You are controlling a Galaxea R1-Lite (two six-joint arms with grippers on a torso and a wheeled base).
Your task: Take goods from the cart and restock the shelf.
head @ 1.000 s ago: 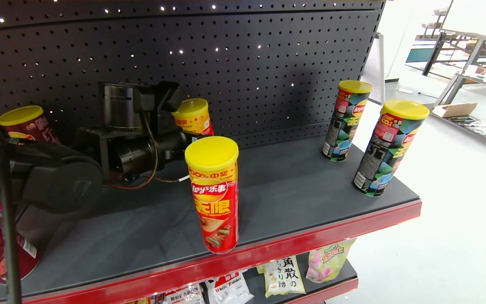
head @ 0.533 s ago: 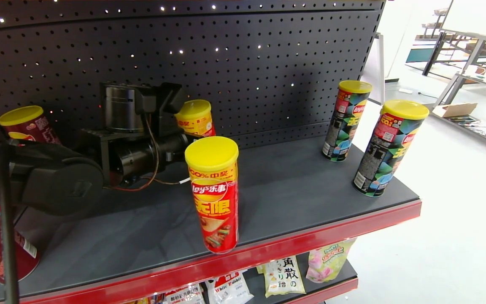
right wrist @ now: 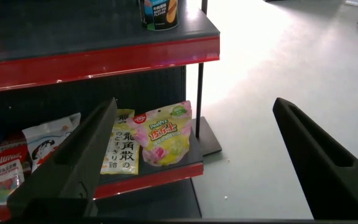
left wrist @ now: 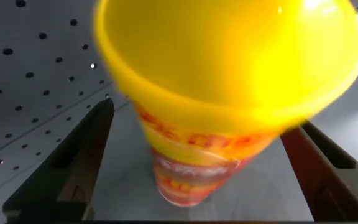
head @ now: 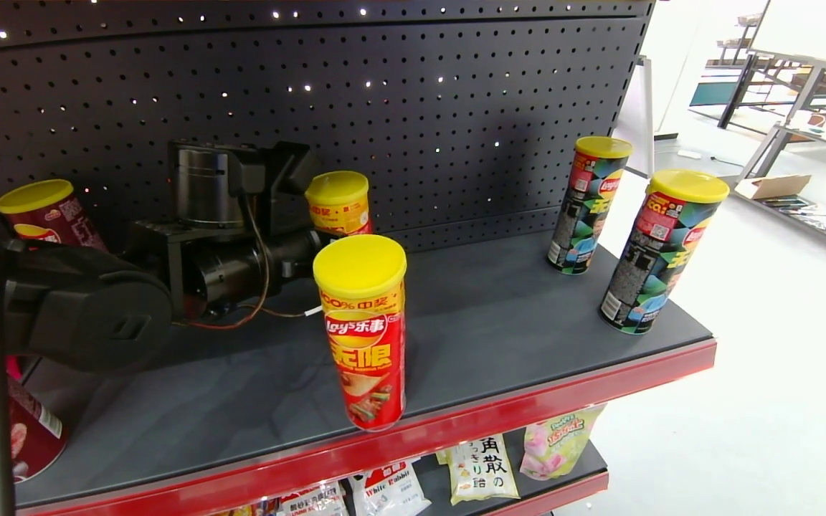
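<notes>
Left gripper (left wrist: pixel 197 121), open around red can (head: pixel 341 204), nudges it rightward, more upright, at shelf (head: pixel 499 315) back. Right gripper (right wrist: pixel 194 106) fingers apart.

- Left arm (head: pixel 62 301) lies level over the shelf (head: pixel 513 315), with the left gripper (left wrist: pixel 201 124) near its back wall.
- Right gripper (right wrist: pixel 194 109) hangs before the shelf's lower tier, fingers (right wrist: pixel 73 162) spread wide.

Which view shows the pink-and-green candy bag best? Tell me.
The right wrist view: the candy bag lies whole on the lower shelf. In the head view its top is cut off by the red shelf edge.
</notes>
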